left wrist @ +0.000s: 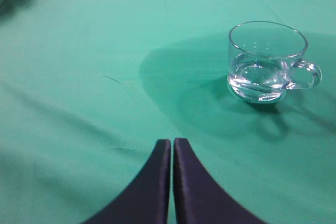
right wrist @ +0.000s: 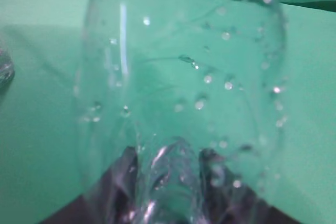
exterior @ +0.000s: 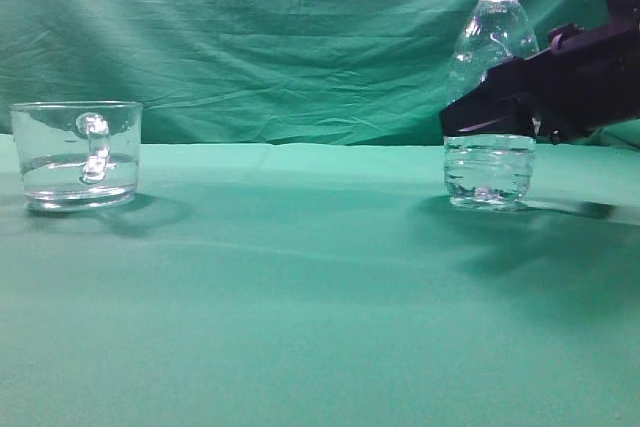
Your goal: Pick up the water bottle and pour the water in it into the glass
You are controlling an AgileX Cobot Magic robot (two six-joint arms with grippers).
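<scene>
Right end effector (exterior: pixel 492 117) clamps the upright bottle (exterior: pixel 493 67) on the desk (exterior: pixel 320 287); left end effector (left wrist: pixel 172 145) closed, empty, near the glass (left wrist: pixel 266 61).

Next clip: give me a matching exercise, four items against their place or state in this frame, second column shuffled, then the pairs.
Items:
1. water bottle
2. glass
3. left gripper
4. right gripper

States:
A. fingers pressed together, nothing between them
B. stands at the left of the exterior view, a little water in it
C. around the bottle's middle
D. upright on the green cloth, uncapped, droplets inside

Pairs: 1-D, 2-B, 3-A, 4-C
</scene>
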